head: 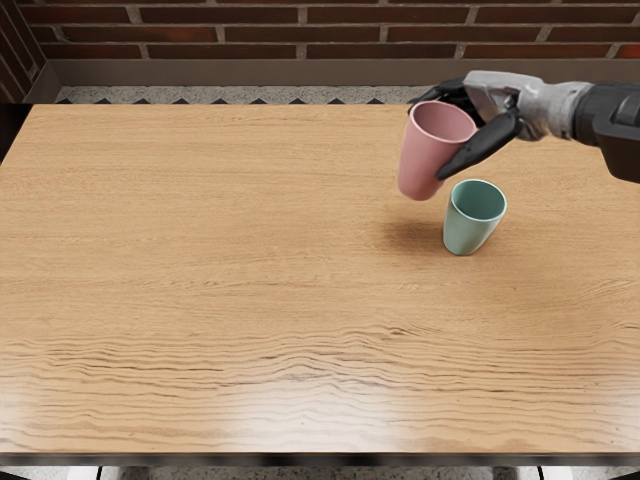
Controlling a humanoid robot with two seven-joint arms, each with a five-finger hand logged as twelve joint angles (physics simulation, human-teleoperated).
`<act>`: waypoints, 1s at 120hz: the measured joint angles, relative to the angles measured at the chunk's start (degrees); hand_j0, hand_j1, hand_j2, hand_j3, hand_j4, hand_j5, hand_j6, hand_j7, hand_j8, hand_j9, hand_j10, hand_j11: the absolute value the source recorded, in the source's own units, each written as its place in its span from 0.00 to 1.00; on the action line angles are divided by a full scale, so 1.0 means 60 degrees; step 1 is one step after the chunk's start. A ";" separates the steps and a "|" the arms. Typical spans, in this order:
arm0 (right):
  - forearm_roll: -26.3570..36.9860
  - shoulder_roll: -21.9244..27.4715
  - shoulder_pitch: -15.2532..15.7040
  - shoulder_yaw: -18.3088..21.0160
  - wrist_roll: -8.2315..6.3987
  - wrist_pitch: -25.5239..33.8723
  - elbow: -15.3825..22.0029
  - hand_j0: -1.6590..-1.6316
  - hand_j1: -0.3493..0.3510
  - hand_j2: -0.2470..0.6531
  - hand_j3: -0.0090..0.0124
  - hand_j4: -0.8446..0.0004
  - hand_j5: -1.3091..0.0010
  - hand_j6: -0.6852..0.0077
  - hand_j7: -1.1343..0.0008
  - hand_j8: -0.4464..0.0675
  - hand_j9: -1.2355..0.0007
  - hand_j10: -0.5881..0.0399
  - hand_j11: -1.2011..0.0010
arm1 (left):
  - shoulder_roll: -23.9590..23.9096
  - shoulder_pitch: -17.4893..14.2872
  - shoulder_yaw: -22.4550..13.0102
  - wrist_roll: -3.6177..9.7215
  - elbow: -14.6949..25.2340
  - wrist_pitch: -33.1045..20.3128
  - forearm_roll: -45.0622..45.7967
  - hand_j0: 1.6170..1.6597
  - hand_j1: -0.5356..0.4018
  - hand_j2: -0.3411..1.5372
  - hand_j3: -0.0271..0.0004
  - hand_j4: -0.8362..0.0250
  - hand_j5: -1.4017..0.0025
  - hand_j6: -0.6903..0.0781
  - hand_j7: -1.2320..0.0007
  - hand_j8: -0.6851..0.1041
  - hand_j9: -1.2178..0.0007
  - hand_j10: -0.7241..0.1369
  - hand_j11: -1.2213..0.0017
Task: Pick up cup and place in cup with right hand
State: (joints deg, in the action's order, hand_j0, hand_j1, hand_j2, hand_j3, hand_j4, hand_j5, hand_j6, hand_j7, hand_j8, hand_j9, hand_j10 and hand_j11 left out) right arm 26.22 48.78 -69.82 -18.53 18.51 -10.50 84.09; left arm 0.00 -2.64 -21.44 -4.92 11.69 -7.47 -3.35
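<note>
While the right hand (500, 95) pinches the pink cup (424, 150) from its right side, the thumb crosses the front of the wall. The other fingers reach around the far side near the rim; their tips are partly hidden by the cup. The back of the hand is light gray and the fingers are black. The right arm (612, 112) extends from the right edge of the view.

The pink cup is held above the table (220, 250), near its far edge and right of center. It is a plain, handleless cup with a smooth matte surface, a round rim and straight walls that narrow toward the base. Its mouth faces up, and the inside is a darker pink. The cup is close to upright. A soft shadow (412, 236) lies on the wood below it.

The green cup (468, 224) stands upright on the table, to the right of the pink cup's base and nearer the front edge. It is pale blue-green, with the same tapered form and an open mouth facing up. The two cups are near each other but apart. The thumb occupies the side of the pink cup toward the green cup.

The table top is light wood with wavy grain and glare along the front. Beyond it are a strip of speckled floor (230, 95) and a red brick wall (260, 33).
</note>
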 joint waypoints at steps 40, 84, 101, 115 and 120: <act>-0.0582 0.1139 -0.0019 -0.0051 -0.0068 -0.0470 0.0351 0.10 0.69 0.37 0.44 0.59 0.47 0.57 0.42 0.36 0.44 0.34 0.42 | 0.0000 0.0000 0.0001 0.0000 0.0000 0.0000 0.0000 0.96 0.94 0.18 0.98 0.97 1.00 0.90 1.00 0.87 1.00 0.84 1.00; -0.0643 0.1777 0.0120 0.0005 -0.0207 -0.0762 0.0441 0.11 0.71 0.38 0.44 0.59 0.48 0.58 0.43 0.37 0.44 0.35 0.42 | 0.0000 0.0000 0.0001 -0.0001 0.0000 0.0000 0.0000 0.96 0.94 0.18 0.98 0.97 1.00 0.90 1.00 0.87 1.00 0.84 1.00; -0.0578 0.1816 0.0248 0.0060 -0.0358 -0.0834 0.0334 0.10 0.71 0.38 0.45 0.59 0.48 0.58 0.43 0.36 0.44 0.35 0.43 | 0.0000 0.0000 0.0001 -0.0001 0.0000 0.0000 0.0000 0.96 0.94 0.18 0.98 0.97 1.00 0.90 1.00 0.87 1.00 0.84 1.00; -0.0525 0.1885 0.0346 0.0087 -0.0537 -0.0865 0.0267 0.10 0.70 0.38 0.45 0.59 0.48 0.58 0.43 0.36 0.44 0.34 0.43 | 0.0000 0.0000 0.0001 -0.0001 0.0000 0.0000 0.0000 0.96 0.94 0.18 0.98 0.97 1.00 0.90 1.00 0.87 1.00 0.84 1.00; -0.0512 0.1910 0.0395 0.0092 -0.0614 -0.0881 0.0236 0.10 0.70 0.38 0.45 0.59 0.48 0.58 0.43 0.36 0.44 0.34 0.43 | 0.0000 0.0000 0.0001 -0.0001 0.0000 0.0000 0.0000 0.96 0.94 0.18 0.98 0.97 1.00 0.90 1.00 0.87 1.00 0.84 1.00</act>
State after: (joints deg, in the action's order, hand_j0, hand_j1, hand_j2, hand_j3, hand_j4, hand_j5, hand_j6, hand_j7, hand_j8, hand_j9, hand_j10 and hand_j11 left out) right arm 23.14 60.24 -67.45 -17.98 14.83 -15.79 85.51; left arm 0.00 -2.64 -21.43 -4.93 11.69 -7.47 -3.35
